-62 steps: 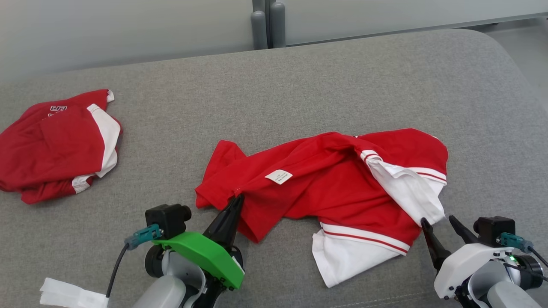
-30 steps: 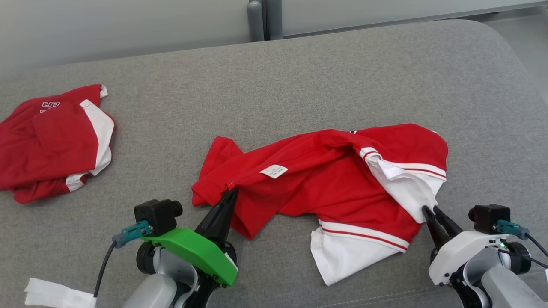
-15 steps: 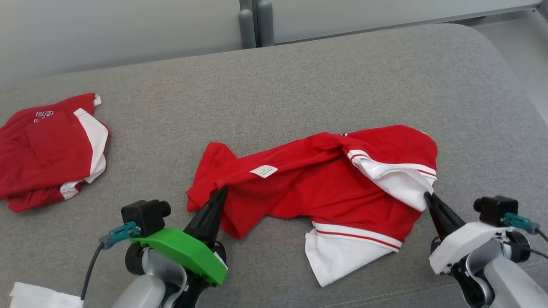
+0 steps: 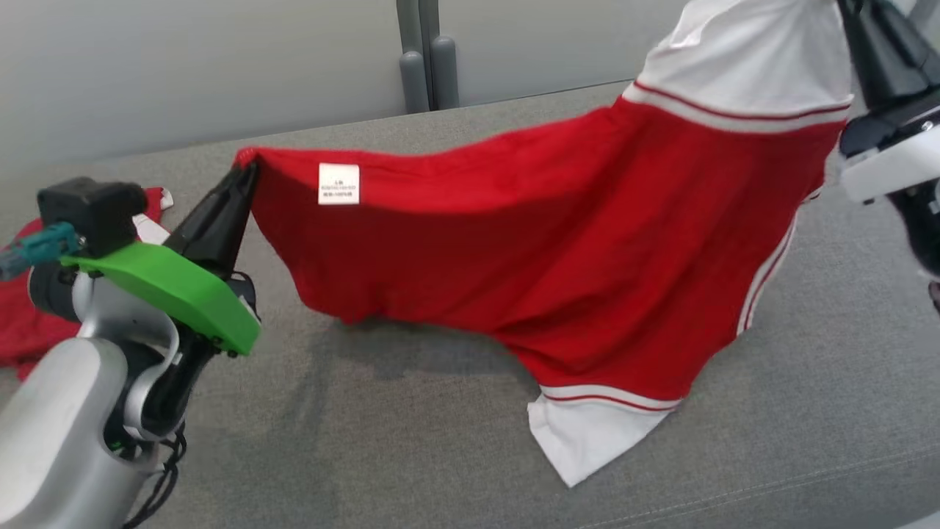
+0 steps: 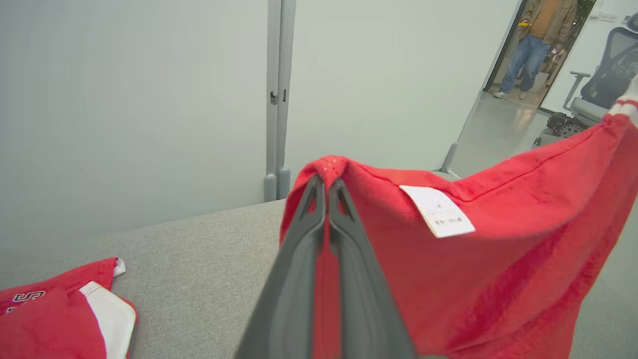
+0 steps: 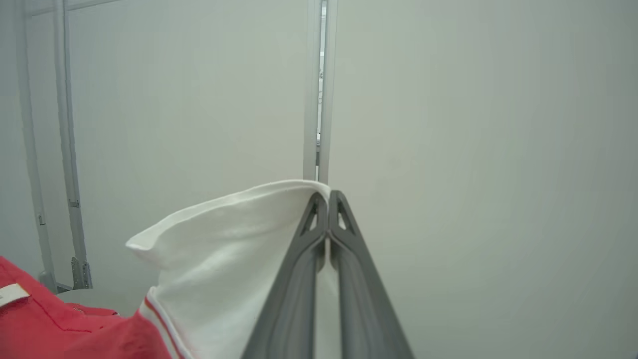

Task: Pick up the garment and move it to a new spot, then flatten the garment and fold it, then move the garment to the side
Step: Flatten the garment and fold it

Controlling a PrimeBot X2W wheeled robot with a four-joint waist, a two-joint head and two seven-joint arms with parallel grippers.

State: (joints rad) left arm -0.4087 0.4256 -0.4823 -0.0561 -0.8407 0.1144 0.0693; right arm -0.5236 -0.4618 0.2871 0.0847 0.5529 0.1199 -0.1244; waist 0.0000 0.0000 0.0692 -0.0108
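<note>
My left claw [image 4: 244,173] is pinched shut on a red hem corner of the garment [image 4: 558,250]. My right claw [image 6: 328,195] is closed on a white sleeve edge and held higher. Both bites are thin, right at the tips, so a hard stretch could tug the cloth free. The garment hangs between them over the middle of the grey cushion [image 4: 411,455]. Its lower white sleeve [image 4: 587,441] touches down toward the near edge and may fold under when laid flat. Swinging left risks snagging the other shirt [image 4: 18,330] at the left edge.

Aloft, closed — left claw [image 4: 247,171], right claw [image 6: 328,195]
</note>
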